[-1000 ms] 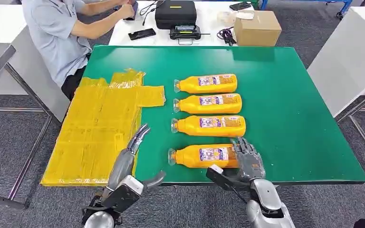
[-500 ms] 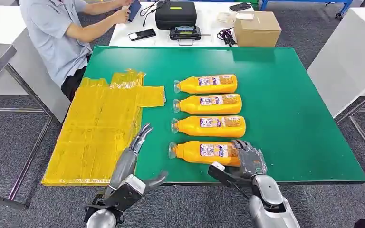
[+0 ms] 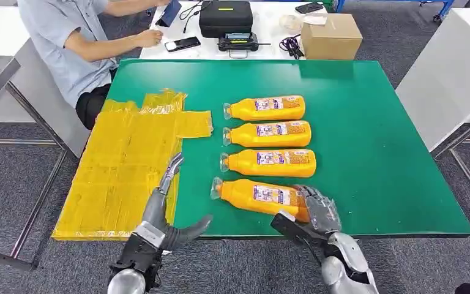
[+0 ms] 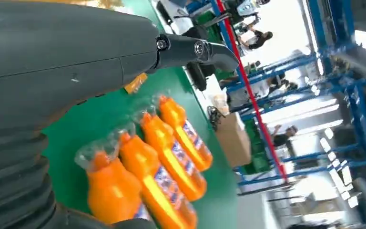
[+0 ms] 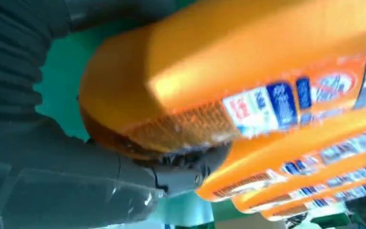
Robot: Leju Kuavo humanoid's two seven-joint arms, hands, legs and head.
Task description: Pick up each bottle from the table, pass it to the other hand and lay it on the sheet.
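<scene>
Four orange bottles lie in a row on the green table (image 3: 373, 147), caps pointing toward the yellow sheet (image 3: 122, 165). My right hand (image 3: 318, 211) grips the base of the nearest bottle (image 3: 257, 196), which sits skewed with its cap end swung away from me. The right wrist view shows that bottle (image 5: 248, 62) up close, clasped between thumb and fingers. The other three bottles (image 3: 269, 162) (image 3: 269, 133) (image 3: 266, 108) lie untouched behind it. My left hand (image 3: 165, 208) hovers open at the sheet's near right edge, fingers spread, holding nothing. The left wrist view shows the bottles (image 4: 162, 167) beyond that hand.
A person in a grey shirt (image 3: 67, 49) sits at the table's far left corner. Behind the green table a white table carries a black case (image 3: 225, 17), a phone (image 3: 182, 43) and a cardboard box (image 3: 330, 35). The table's front edge runs just under both hands.
The nearest bottle has turned in my right hand, its cap end swinging left and away. My left hand has risen slightly. The person's arm has moved.
</scene>
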